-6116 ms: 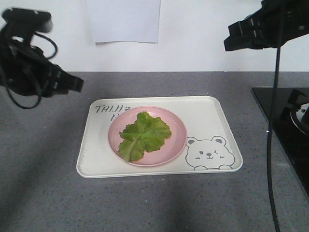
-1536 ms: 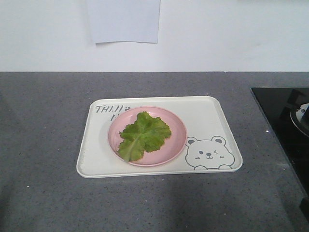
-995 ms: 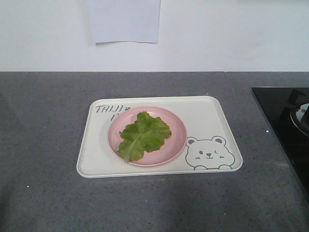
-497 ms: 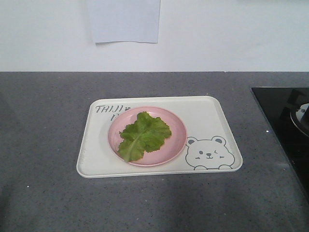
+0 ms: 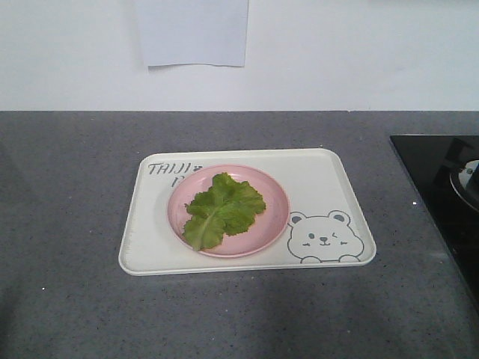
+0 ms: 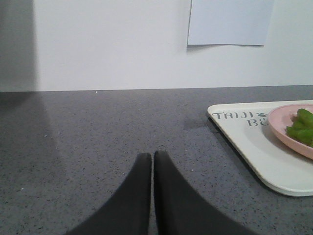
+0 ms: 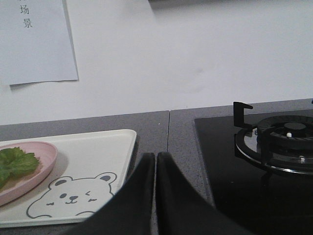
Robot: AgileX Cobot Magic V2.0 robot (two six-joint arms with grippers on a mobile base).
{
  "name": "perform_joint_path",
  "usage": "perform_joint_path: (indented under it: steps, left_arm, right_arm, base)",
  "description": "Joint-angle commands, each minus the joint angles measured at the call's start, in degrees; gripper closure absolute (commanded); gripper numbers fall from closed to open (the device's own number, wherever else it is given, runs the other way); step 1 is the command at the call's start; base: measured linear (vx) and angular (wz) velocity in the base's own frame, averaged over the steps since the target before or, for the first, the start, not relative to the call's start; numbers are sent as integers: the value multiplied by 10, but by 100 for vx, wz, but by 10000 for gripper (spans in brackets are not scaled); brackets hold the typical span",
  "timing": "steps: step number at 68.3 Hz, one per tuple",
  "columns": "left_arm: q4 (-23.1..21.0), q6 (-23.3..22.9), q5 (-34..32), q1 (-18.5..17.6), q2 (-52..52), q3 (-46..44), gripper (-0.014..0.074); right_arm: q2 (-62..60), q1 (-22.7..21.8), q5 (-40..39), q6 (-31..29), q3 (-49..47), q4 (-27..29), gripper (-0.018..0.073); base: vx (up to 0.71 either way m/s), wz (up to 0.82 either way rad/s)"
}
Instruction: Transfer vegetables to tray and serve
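The tray [image 5: 329, 183] sits flat in the middle of the grey table [image 5: 67, 187], long side toward the front camera; on the tray, left of its middle, rests the pink plate [image 5: 273, 196], half covering the grey lettering at the tray's far left corner; the lettuce leaf [image 5: 222, 209] lies spread on the plate, well inside its rim, pale rib running toward the tray's near left corner; the winking bear shows at the tray's near right corner.

No arm shows in the front view; the wrist cameras fill that in. The left gripper [image 6: 152, 161] hovers low over bare table to the left of the tray, fingers pressed together with only a hairline between them, gripping nothing; the right gripper [image 7: 155, 164] is held back on the near side, pointing level toward the gap between the tray and the black stove [image 7: 254, 161], closed the same way and equally empty.

So each gripper keeps to its own side, which reads as a parked pose, clear of the load. The leaf sits on the plate so it can ride the tray without sliding loose; the transfer looks done, and serving the tray looks like what remains. A white sheet of paper [image 5: 191, 31] hangs on the wall behind the tray.
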Motion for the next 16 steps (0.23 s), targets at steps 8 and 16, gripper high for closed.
perform_joint_path:
  steps: [8,16]
  left_arm:
    - [0,-1,-41,0,-8,15,602]
    - [0,-1,-41,0,-8,15,602]
  right_arm:
    - [-3,-4,-46,-1,9,-7,561]
    - [-3,-4,-46,-1,9,-7,561]
  base:
    - [0,0]
    - [0,0]
